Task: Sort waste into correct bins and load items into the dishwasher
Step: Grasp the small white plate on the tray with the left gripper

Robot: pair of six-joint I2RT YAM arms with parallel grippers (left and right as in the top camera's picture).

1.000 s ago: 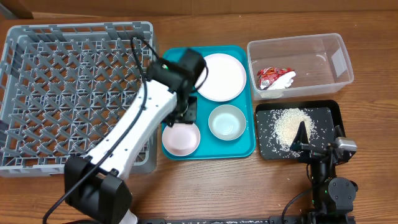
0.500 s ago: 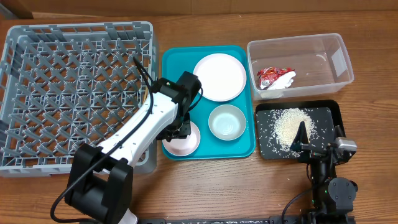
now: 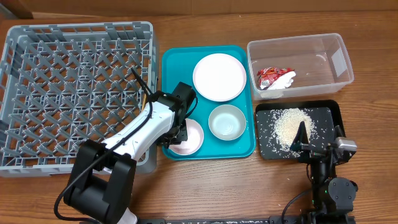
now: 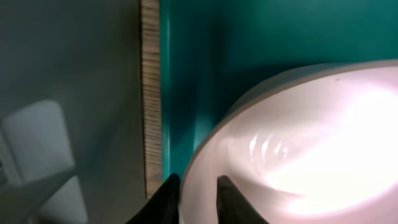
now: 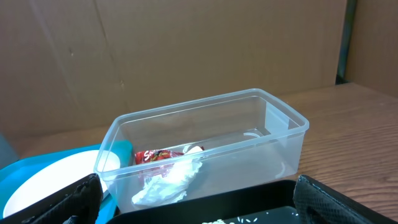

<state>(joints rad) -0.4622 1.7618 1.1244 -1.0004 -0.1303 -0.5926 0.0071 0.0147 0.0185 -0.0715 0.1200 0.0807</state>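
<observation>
Overhead, the left arm reaches from the near edge, past the dish rack's near-right corner, to the teal tray. The left gripper straddles the left rim of the near plate; whether it pinches cannot be told. The right gripper, at the black tray's near edge, stands spread.

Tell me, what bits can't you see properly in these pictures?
- Small plate: overhead, the left arm covers part of it.
- Left end effector: left wrist view, blurred and cut by the bottom edge; grip on the rim unclear.
- Rice: right wrist view, bottom edge cuts almost all off.
</observation>
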